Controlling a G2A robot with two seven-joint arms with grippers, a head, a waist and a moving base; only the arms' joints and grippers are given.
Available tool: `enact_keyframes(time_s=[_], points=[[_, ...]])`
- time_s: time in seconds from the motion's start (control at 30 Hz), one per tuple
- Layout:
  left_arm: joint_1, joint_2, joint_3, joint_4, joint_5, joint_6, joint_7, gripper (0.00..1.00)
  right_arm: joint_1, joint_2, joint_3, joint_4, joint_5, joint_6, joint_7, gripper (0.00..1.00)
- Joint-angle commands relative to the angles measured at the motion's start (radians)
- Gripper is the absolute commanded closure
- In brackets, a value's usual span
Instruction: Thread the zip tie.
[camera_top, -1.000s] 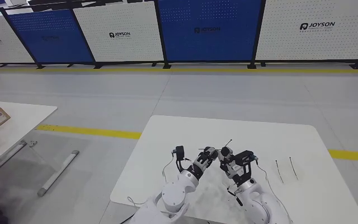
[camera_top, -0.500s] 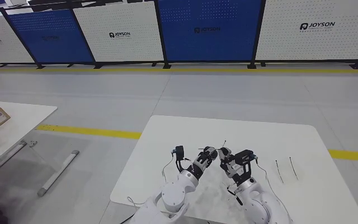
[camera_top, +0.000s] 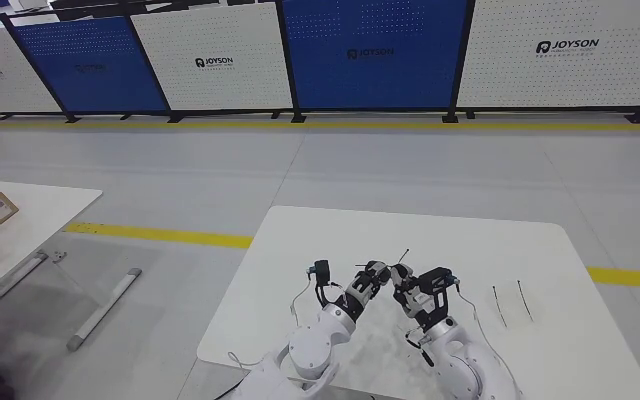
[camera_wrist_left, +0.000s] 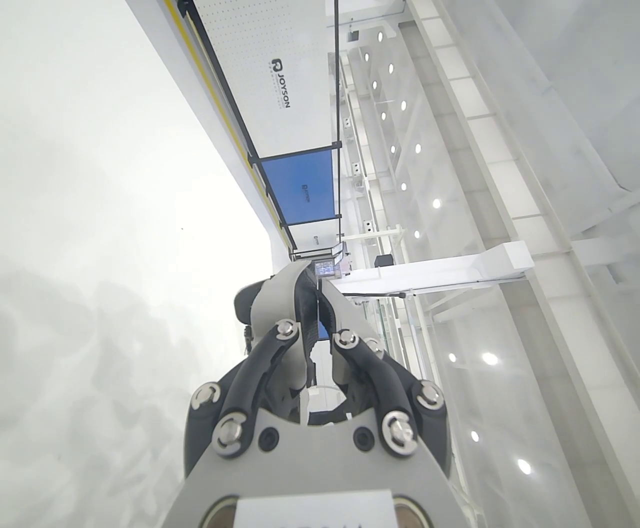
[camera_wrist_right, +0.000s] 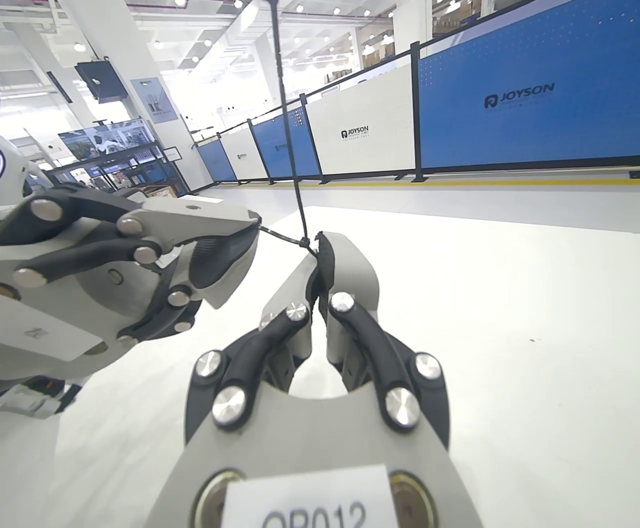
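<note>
- The right gripper (camera_wrist_right: 318, 248) is closed. Its pads pinch the zip tie (camera_wrist_right: 292, 165) just beside the tie's small head.
- From that pinch the tie's long strap rises almost straight up, leaning slightly away from the robot.
- The left gripper (camera_wrist_right: 252, 226) sits just beside the right one, tips nearly facing it. It is also closed, clamped on a short thin stretch of the tie that runs sideways out of the head.
- Both grippers hold the tie in the air above the table (camera_wrist_right: 500, 280), near the middle of its near half.
- The pads of each gripper cover the bit of tie they hold, so it cannot be told how far the strap has gone through the head.
- Two spare ties (camera_top: 497, 305) lie flat side by side on the table, well apart from the grippers on the right arm's side.
- A yellow line (camera_top: 160, 235) runs across the floor beyond the table.
- A second table (camera_top: 40, 210) stands off to the left.
- Blue and white fence panels (camera_top: 375, 50) close the far side of the floor.
</note>
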Motion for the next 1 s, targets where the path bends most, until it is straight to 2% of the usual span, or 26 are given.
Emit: enact_keyframes(time_s=[0.0, 0.43, 0.97], points=[[0.002, 0.0, 0.0, -0.003, 0.0, -0.003, -0.002, 1.0, 0.002, 0.0, -0.002, 0.003, 0.001, 0.0, 0.0, 1.0], [0.015, 0.001, -0.001, -0.024, -0.009, -0.044, -0.027, 1.0, 0.01, 0.001, -0.012, 0.02, -0.001, 0.0, -0.006, 1.0], [0.038, 0.004, -0.006, -0.087, -0.014, -0.073, -0.042, 1.0, 0.024, 0.002, -0.032, 0.056, 0.002, 0.0, -0.012, 1.0]])
